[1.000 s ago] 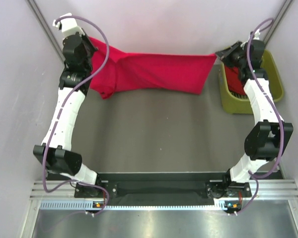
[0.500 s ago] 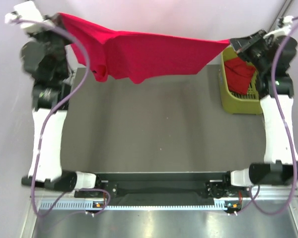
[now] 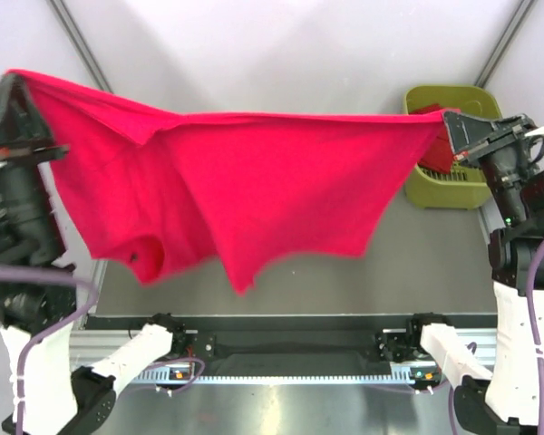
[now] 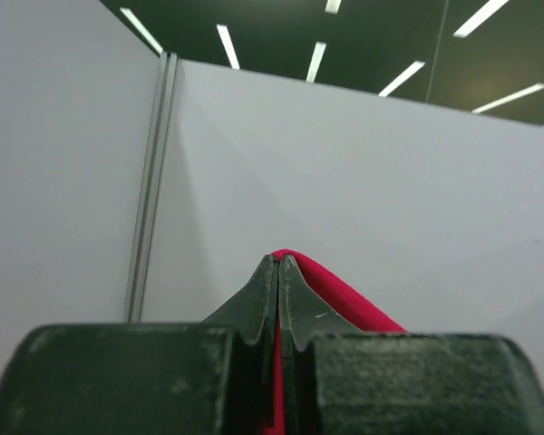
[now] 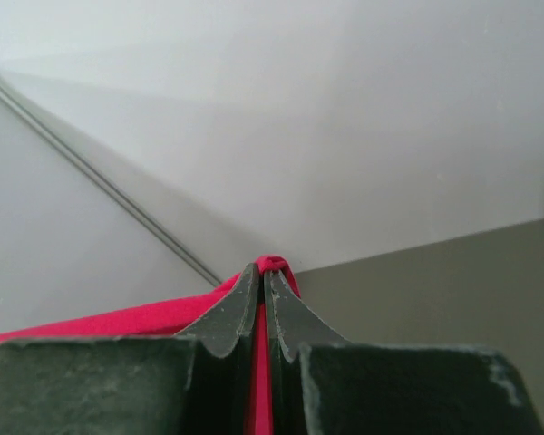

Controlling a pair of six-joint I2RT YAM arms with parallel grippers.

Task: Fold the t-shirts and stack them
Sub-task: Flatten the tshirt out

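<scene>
A bright red t-shirt [image 3: 245, 181] hangs stretched wide in the air between both arms, high above the table, its lower edge drooping. My left gripper [image 3: 16, 80] is shut on its left corner; in the left wrist view the cloth [image 4: 344, 299] is pinched between the closed fingers [image 4: 279, 263]. My right gripper [image 3: 448, 118] is shut on its right corner; the right wrist view shows red cloth [image 5: 91, 324] clamped at the tips [image 5: 261, 270]. Another red t-shirt [image 3: 435, 152] lies bunched in the yellow-green basket [image 3: 449, 186].
The basket stands at the table's back right corner. The dark grey table top [image 3: 417, 263] lies below the hanging shirt. Pale walls enclose the cell at back and sides.
Both arms have risen sharply and come toward the camera, carrying the shirt with them. It now hangs spread wide and much higher.
</scene>
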